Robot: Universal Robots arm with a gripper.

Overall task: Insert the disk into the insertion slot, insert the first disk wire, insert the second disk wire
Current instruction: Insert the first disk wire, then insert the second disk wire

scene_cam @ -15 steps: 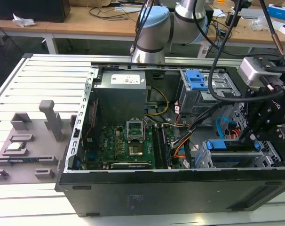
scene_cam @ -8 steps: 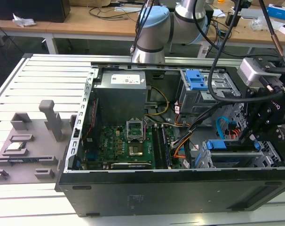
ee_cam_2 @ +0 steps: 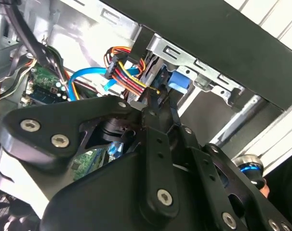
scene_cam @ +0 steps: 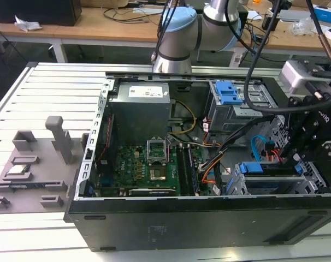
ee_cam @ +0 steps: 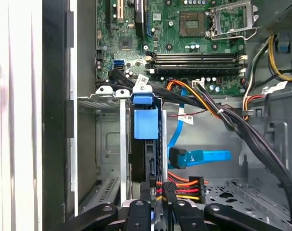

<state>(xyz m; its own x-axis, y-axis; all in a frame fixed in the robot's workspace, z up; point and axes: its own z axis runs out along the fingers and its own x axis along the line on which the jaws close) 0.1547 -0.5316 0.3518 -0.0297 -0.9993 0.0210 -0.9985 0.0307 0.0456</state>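
While the disk (ee_cam: 145, 161) is sitting edge-on inside the insertion slot (ee_cam: 107, 144), at the corner of the computer case (scene_cam: 154, 221) toward the exterior view's right and nearest that camera, the first step is being judged as done. Its blue carrier is lying at the mouth of the grey cage in the first wrist view. The plug end of the multicoloured wire (ee_cam: 184, 187) is being gripped by the pincer (ee_cam: 158, 197), closed on it as far as can be made out, right at the disk's rear edge. In the second wrist view the fingertips (ee_cam_2: 151, 115) are converging where the red, yellow and black bundle ends. Whether the plug is being pressed fully home cannot be told, so the first wire is being counted as in progress. The blue wire (ee_cam: 204, 156) is lying loose, its connector just beside the disk's flat side rather than at the rear edge, so the second wire is being judged as not yet inserted. The case is being carried by the slatted worktop (scene_cam: 45, 87).
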